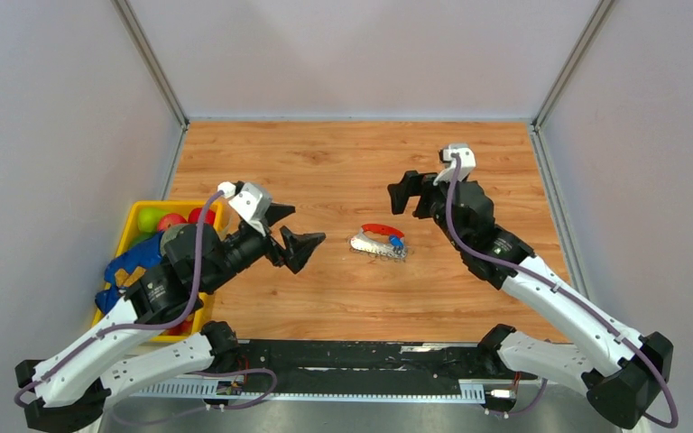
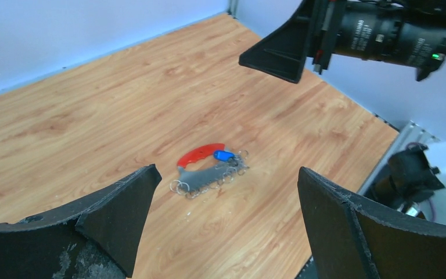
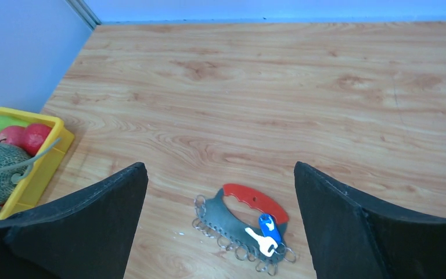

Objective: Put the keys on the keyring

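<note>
The keyring (image 1: 377, 240), a red curved loop on a grey jagged piece fringed with small metal rings, lies flat on the wooden table between both arms. The keys (image 3: 261, 238), a pale key with a blue tag (image 3: 267, 225), rest on its right end. My left gripper (image 1: 300, 231) hovers left of the keyring, open and empty. My right gripper (image 1: 403, 191) hangs above and behind it, also open and empty. In the left wrist view the keyring (image 2: 205, 174) and blue tag (image 2: 223, 156) lie ahead of the left gripper (image 2: 227, 173). The right gripper (image 3: 219, 168) frames the keyring (image 3: 232, 214) from above.
A yellow bin (image 1: 133, 220) with red and green fruit and a blue cloth (image 1: 131, 263) stands at the table's left edge, beside the left arm. The bin (image 3: 42, 165) also shows in the right wrist view. Grey walls close off three sides of the table.
</note>
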{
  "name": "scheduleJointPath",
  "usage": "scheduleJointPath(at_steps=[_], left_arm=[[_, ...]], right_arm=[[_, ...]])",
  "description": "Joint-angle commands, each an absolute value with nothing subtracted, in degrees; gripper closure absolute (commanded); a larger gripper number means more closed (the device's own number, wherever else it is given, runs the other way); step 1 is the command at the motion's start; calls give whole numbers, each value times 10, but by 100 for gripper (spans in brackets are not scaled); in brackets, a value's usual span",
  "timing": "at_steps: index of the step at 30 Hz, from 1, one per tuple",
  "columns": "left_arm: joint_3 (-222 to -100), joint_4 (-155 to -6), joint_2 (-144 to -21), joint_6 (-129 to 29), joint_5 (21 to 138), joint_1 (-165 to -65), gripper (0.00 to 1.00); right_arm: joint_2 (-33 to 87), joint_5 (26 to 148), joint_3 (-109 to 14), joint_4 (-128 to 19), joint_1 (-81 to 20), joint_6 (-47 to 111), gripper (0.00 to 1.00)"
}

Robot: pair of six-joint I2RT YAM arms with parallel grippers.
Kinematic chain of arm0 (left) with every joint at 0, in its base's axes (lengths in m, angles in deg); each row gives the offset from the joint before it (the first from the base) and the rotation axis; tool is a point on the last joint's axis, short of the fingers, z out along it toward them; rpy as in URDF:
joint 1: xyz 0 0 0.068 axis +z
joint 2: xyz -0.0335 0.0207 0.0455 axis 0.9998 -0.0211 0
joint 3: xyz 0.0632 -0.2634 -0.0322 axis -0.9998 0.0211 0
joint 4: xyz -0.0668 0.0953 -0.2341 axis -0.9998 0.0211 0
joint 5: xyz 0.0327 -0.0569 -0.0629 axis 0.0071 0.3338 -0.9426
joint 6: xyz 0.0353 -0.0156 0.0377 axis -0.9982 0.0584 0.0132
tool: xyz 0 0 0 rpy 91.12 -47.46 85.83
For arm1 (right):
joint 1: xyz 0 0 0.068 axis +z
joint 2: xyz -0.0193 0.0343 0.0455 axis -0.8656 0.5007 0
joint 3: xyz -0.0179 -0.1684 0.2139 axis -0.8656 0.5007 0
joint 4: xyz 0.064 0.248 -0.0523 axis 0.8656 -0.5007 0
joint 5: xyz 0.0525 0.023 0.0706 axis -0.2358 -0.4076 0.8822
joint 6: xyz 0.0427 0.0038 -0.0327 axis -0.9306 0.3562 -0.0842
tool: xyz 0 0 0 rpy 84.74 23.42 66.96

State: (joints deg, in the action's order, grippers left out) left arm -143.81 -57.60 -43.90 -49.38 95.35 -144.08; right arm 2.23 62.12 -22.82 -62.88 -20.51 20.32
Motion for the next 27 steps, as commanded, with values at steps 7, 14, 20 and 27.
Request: scheduleJointPath(at_steps=[7, 14, 20, 27], left_arm=[[-1518, -594, -609, -508, 1145, -1421, 0], [-1489, -650, -672, -457, 1159, -1335, 0], [-1401, -698, -677, -422, 1182, -1275, 0], [-1351, -697, -679, -392, 1201, -1275, 0]], right_arm=[[125, 463, -337, -635, -129, 246, 0], [167, 412, -349, -642, -122, 212, 0], [173, 430, -306, -665, -123, 201, 0], [159, 378, -222, -666, -124, 172, 0]])
